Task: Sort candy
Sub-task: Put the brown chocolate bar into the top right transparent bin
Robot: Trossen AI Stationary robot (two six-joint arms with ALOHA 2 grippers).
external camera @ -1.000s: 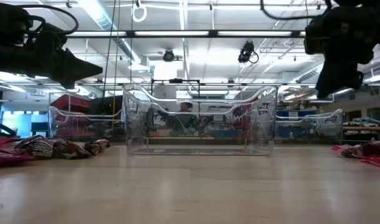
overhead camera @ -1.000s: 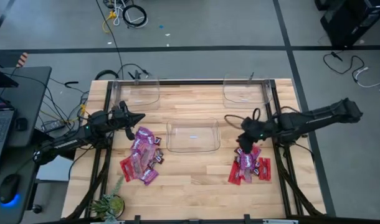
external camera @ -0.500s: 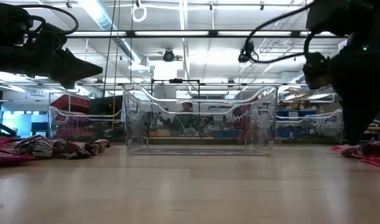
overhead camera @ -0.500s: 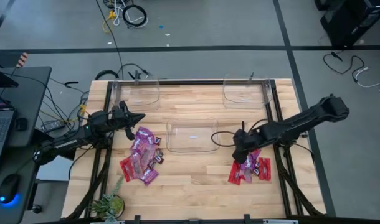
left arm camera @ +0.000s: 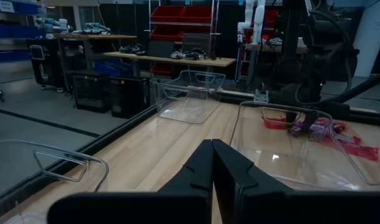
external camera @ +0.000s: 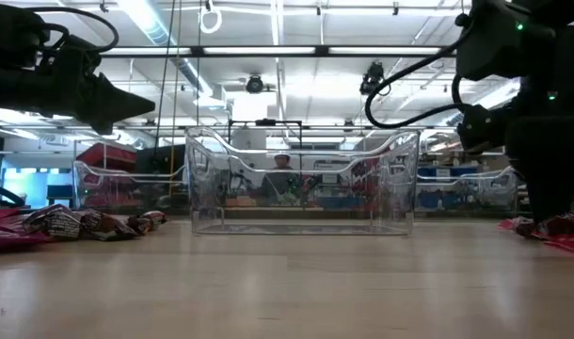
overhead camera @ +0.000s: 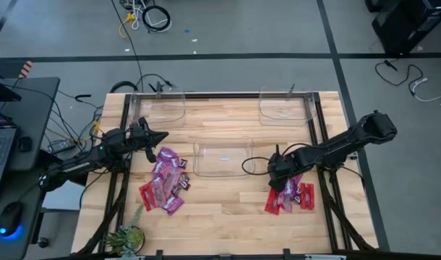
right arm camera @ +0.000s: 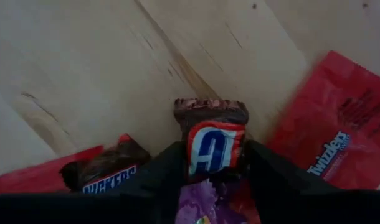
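Two heaps of candy lie on the wooden table: a purple, red and brown one [overhead camera: 165, 180] at the left and a mostly red one [overhead camera: 289, 193] at the right. My right gripper [overhead camera: 276, 177] points down at the left edge of the right heap, with a small brown packet [right arm camera: 212, 140] bearing a red, white and blue label between its fingers. Beside that packet lie a brown Snickers [right arm camera: 103, 171] and a red Twizzlers packet [right arm camera: 330, 143]. My left gripper [overhead camera: 159, 137] waits shut, level above the table, just beyond the left heap. My right gripper pinches the brown packet by its two long edges [right arm camera: 191, 155], one finger [right arm camera: 168, 171] on each side. The fingers come from above and point down. The packet's crimped end [right arm camera: 210, 109] sticks out past the fingertips. I cannot tell whether it is lifted off the heap.
A clear bin [overhead camera: 223, 157] stands in the table's middle, with two more at the far edge, one left [overhead camera: 161, 108] and one right [overhead camera: 284, 105]. Black frame rails [overhead camera: 323, 144] run along both sides. A small plant [overhead camera: 126, 235] sits at the near left corner.
My right gripper has come down and moved toward the table's near left, tipping until it points straight down onto the left edge of the right candy heap. The left arm has kept still.
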